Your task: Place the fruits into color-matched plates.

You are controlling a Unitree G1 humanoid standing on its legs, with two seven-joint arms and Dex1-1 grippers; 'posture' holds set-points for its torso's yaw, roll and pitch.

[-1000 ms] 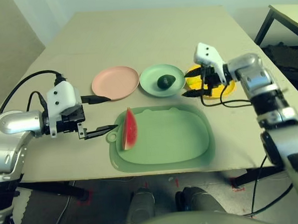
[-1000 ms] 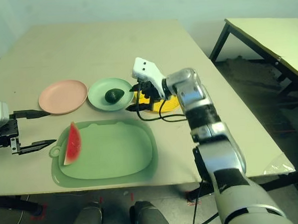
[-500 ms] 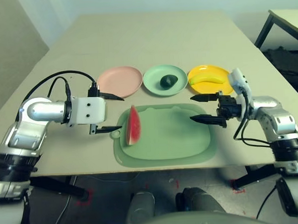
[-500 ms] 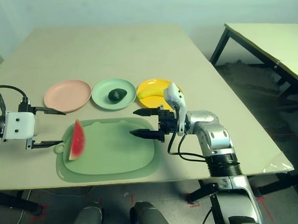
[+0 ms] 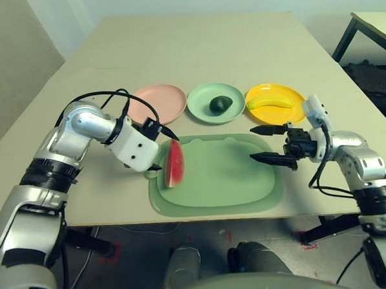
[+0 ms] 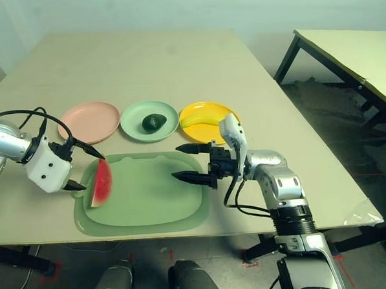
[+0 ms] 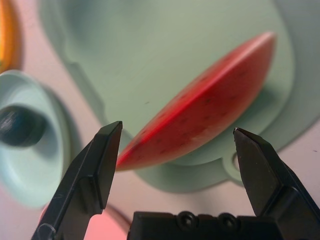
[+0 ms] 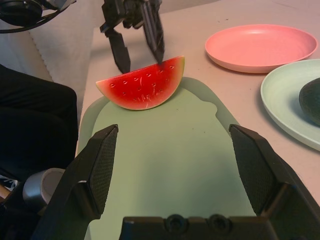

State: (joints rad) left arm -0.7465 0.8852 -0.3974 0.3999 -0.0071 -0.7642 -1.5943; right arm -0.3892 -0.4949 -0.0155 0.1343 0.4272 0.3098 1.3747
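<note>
In the left eye view, the mat (image 5: 237, 187) lay at the lower centre of the frame, on the near part of the table (image 5: 194, 47). The watermelon (image 5: 174, 163) was on its left end, red flesh showing, its long shape running up and down the frame. The left gripper (image 5: 169, 153) came in from the left, its two fingers apart, one tip near the wedge's upper end and the other just left of its middle. It had no grip on the wedge; whether a tip touched it, I could not tell.

The right gripper (image 5: 250, 143) reached in from the right, its fingers apart and nothing between them, the tips above the mat's upper right part.

Three plates stood in a row across the frame, above the mat. The pink plate (image 5: 155, 102) was at the left of the row and held no fruit. The green plate (image 5: 201, 112) sat in the middle, with the avocado (image 5: 221, 104) in it. The yellow plate (image 5: 276, 116) was at the right, with the banana (image 5: 270, 103) lying crosswise in it. Part of a second table (image 5: 377, 23) showed at the upper right.
</note>
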